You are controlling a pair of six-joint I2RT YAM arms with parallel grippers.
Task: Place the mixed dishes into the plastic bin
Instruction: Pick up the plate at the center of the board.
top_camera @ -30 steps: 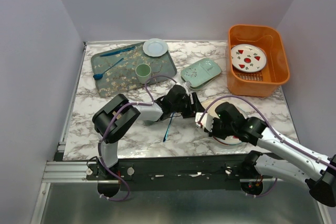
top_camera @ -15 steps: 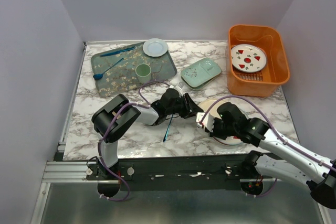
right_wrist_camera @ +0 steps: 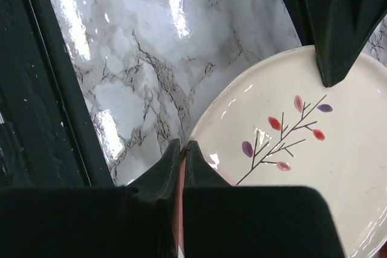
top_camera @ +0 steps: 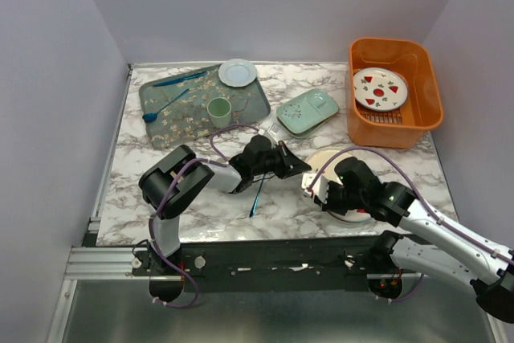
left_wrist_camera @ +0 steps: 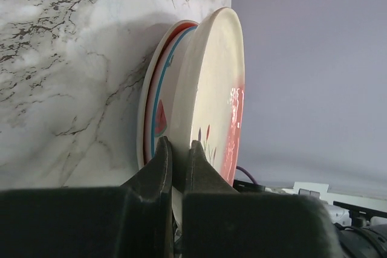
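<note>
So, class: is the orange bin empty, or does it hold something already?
Not empty. One white plate with red marks lies flat inside the bin, on its slotted floor.

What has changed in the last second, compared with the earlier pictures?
The left gripper closed on the rim of the cream plate; its arm shifted slightly. The right gripper stays shut on the same plate's rim. The orange bin, the white plate inside it, the green dish and the tray did not move.
</note>
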